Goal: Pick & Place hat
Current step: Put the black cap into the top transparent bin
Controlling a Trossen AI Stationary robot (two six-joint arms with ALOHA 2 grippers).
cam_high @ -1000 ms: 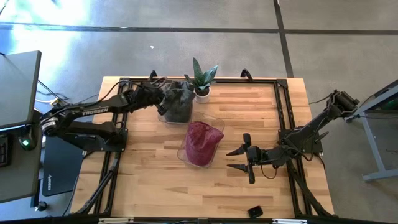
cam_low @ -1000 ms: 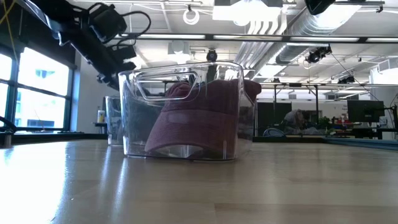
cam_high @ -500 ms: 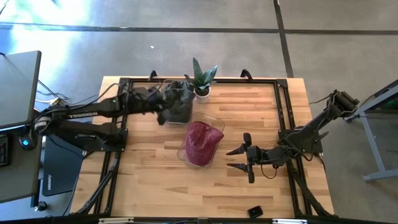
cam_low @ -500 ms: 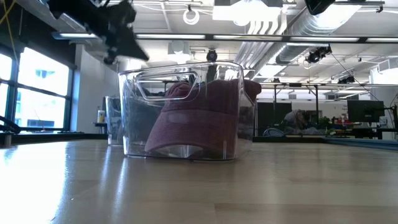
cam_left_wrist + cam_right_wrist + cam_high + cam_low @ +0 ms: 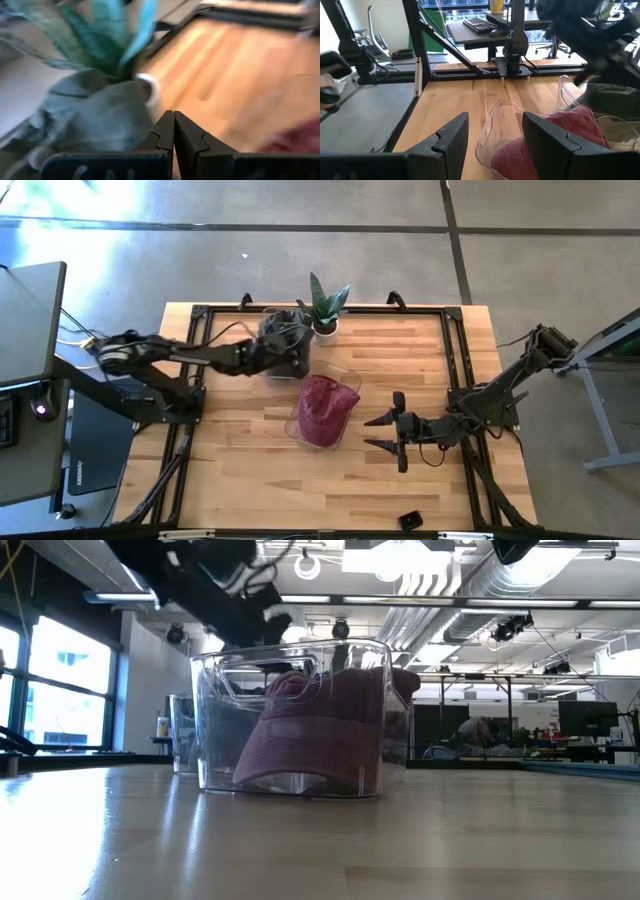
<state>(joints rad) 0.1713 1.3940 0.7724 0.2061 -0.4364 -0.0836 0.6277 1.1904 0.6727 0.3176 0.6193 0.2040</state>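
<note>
A maroon hat (image 5: 322, 412) (image 5: 320, 730) (image 5: 545, 145) lies inside a clear plastic bin (image 5: 347, 372) (image 5: 210, 720) near the table's middle. A dark grey-green hat (image 5: 290, 350) (image 5: 95, 130) fills a second clear bin behind it, beside a potted plant (image 5: 325, 305) (image 5: 100, 35). My left gripper (image 5: 268, 358) (image 5: 173, 120) is shut with nothing between its fingers, and it hovers above the right side of the dark hat's bin. My right gripper (image 5: 368, 434) (image 5: 495, 116) is open and waits high over the table, to the right of the maroon hat's bin, pointing at it.
A black metal frame (image 5: 455, 350) runs around the wooden table top. A small black object (image 5: 410, 521) lies near the table's near edge. Bare wood shows to the left of the maroon hat's bin and along the near side.
My left arm has swung and stretched out across the table's left side. Its shut gripper has moved toward the table's right and slightly toward the near edge, along the dark hat's bin. Both hats and my right arm have stayed put.
</note>
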